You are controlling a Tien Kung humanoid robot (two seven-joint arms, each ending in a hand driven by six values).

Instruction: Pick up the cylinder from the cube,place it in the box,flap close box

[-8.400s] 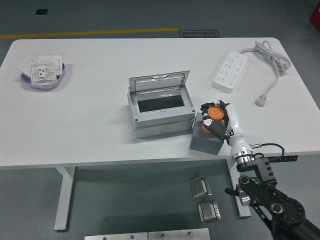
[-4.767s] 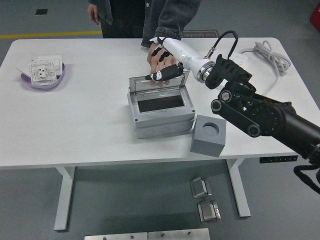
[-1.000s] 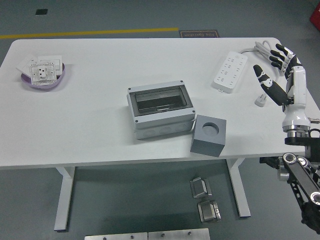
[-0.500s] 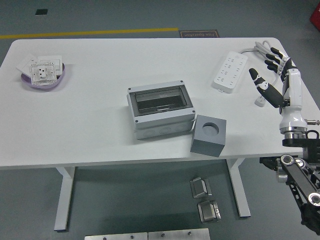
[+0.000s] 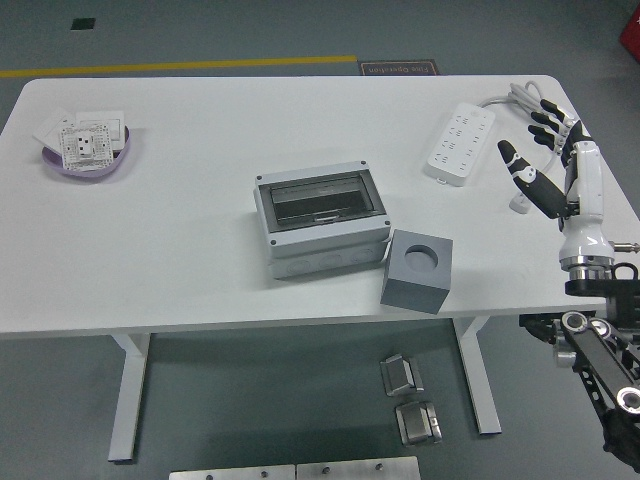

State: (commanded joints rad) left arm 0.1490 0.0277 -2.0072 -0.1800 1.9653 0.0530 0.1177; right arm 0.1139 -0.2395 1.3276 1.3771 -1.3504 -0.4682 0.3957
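Note:
The grey box (image 5: 322,219) sits at the table's middle with its dark see-through flap shut. The orange cylinder is not visible. The grey cube (image 5: 417,270) stands right of the box near the front edge, its round socket empty. My right hand (image 5: 545,160) hovers over the table's right side, fingers spread, holding nothing. It is well apart from the box and the cube. My left hand is out of view.
A white power strip (image 5: 459,141) with its cable (image 5: 535,112) lies at the back right, close to my right hand. A purple bowl (image 5: 86,150) with white socket plates sits at the far left. Metal parts lie on the floor under the table.
Since 8.4 s ago the cylinder left the cube and the flap was shut. In the last second my right hand drifted slightly left and down, fingers still spread.

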